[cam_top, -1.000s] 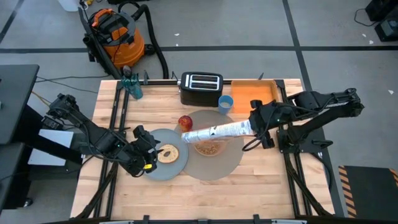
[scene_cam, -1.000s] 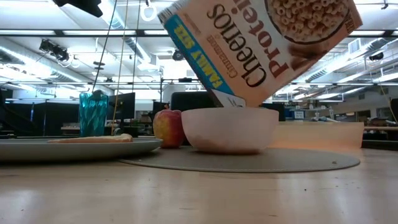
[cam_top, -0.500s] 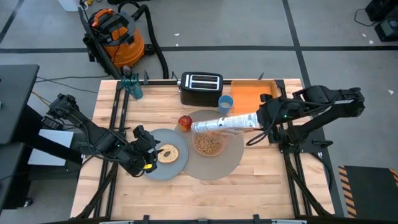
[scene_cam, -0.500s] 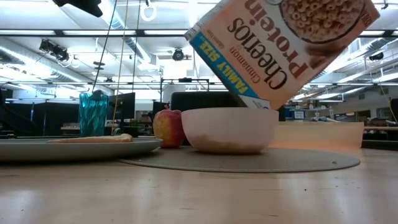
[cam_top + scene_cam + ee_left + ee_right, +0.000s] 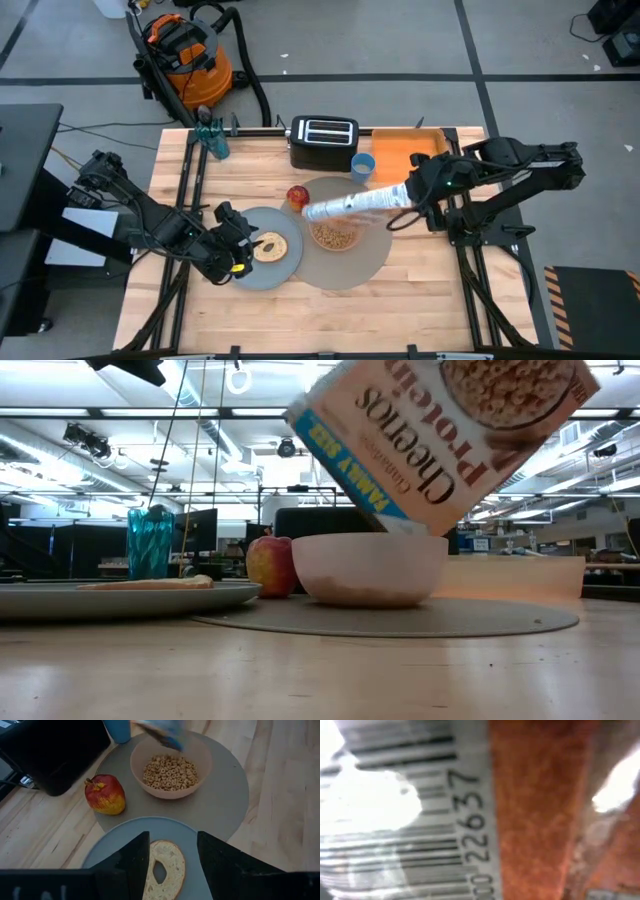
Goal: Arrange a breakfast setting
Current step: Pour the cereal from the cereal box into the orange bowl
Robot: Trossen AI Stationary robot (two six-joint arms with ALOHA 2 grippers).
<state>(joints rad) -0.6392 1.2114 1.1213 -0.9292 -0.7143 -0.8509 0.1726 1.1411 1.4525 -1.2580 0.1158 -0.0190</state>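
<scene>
A pink bowl (image 5: 335,236) holding cereal rings stands on the large grey round mat (image 5: 365,262). A red apple (image 5: 297,195) sits at the mat's far left edge, and a blue cup (image 5: 363,165) stands beyond it. A bagel (image 5: 270,246) lies on the grey-blue plate (image 5: 262,274) left of the mat. My right gripper (image 5: 408,192) is shut on a Cheerios box (image 5: 350,205), tilted above the bowl (image 5: 370,568). My left gripper (image 5: 173,837) is open over the plate's near left part, with the bagel (image 5: 162,867) showing between its fingers. No spoon is in view. My right gripper holds the cereal box by its closed end, the barcode face (image 5: 420,820) filling its wrist view. It comes pointing steeply down from the table's right side; the wrist hides the fingers. The box is lifted clear and slants down leftward, its open corner (image 5: 400,525) just above the bowl's rim.
A black toaster (image 5: 323,141) and an orange tray (image 5: 410,150) stand along the far edge. A teal ribbed glass (image 5: 212,140) stands at the far left corner. Bare wood lies along the near edge (image 5: 330,310).
My right gripper has drawn back toward the table's right and far edges with the cereal box. The box's open end has moved from over the bowl's middle toward its far right rim and risen slightly, still tilted.
</scene>
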